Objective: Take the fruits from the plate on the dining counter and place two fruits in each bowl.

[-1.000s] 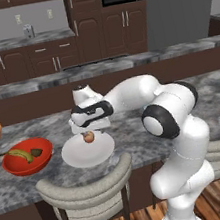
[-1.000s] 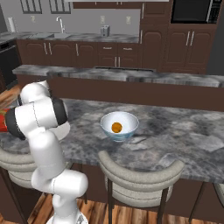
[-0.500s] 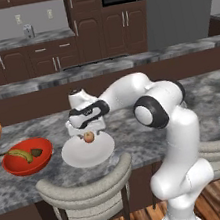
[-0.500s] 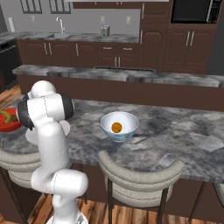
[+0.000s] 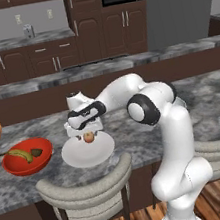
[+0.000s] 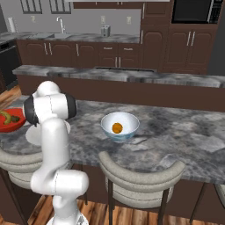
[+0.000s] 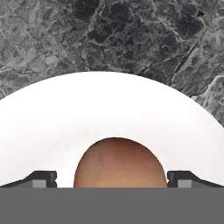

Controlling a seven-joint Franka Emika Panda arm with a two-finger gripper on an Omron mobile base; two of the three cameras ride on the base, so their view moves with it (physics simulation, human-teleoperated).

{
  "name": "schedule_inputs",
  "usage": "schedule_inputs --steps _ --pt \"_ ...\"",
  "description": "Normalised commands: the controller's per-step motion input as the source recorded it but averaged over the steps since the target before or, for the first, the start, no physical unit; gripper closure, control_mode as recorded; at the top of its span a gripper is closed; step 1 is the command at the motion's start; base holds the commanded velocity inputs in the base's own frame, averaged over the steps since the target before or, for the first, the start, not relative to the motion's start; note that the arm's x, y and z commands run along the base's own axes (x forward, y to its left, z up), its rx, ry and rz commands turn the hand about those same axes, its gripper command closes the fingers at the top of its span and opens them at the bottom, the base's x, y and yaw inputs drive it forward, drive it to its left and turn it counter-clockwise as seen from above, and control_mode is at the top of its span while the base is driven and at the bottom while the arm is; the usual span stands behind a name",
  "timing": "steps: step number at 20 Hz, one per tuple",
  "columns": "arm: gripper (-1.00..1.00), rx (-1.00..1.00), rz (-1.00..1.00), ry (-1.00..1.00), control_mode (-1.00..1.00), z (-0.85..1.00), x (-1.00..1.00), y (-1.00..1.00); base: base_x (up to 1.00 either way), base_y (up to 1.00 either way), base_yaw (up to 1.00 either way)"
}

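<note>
Lowered since the earlier frame, the hand [image 5: 87,134] hung over the plate [image 5: 75,156], fingers apart, straddling the apple [image 7: 120,163].

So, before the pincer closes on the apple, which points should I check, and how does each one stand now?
1. The apple lies on the plate, between the two fingertips: ok.
2. The pincer is open, with a gap on each side of the apple: ok.
3. Fingers low enough around the apple: cannot tell.
4. The red bowl already holds the banana and the green fruit, so it is full: ok.
5. The white-blue bowl holds one orange, so it has room for the apple: ok.
</note>
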Motion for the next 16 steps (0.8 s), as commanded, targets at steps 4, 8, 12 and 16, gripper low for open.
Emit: schedule_inputs --steps 4,8,12,16 --pt "-1.00 -0.01 0.00 0.00 -1.00 -0.17 0.00 0.00 0.00 0.00 0.00" --pt "1.00 0.00 0.00 0.00 -1.00 -0.17 0.00 -0.01 0.00 0.00 0.00" --pt "1.00 0.00 0.00 0.00 -1.00 0.02 -0.09 -0.12 0.00 0.00 0.00" --pt "1.00 0.00 -0.03 0.00 -1.00 0.67 -0.17 -0.31 0.00 0.00 0.00"
